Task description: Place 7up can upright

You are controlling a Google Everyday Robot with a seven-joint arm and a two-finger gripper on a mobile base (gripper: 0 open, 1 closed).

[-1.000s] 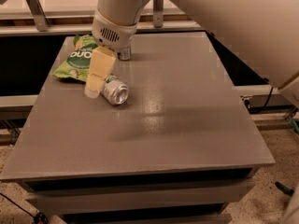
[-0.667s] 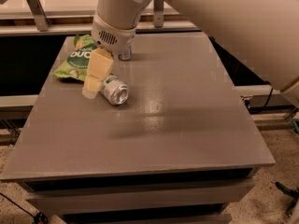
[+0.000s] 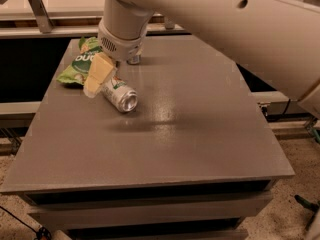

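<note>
The 7up can [image 3: 120,95] lies on its side on the grey table [image 3: 200,129], left of centre, with its shiny silver top facing front right. It is silver-white with green markings. My gripper [image 3: 103,79] hangs from the big white arm and sits above the can's back-left end, its cream tip not touching the can. The can's far end is hidden behind the gripper.
A green snack bag [image 3: 76,66] lies at the table's back left, just behind the gripper. A silver can [image 3: 133,59] stands behind the wrist, mostly hidden. The white arm [image 3: 225,24] spans the upper right. The table's left edge is close by.
The gripper has shifted a little to the left beside the can. The can still lies on its side in about the same spot.
</note>
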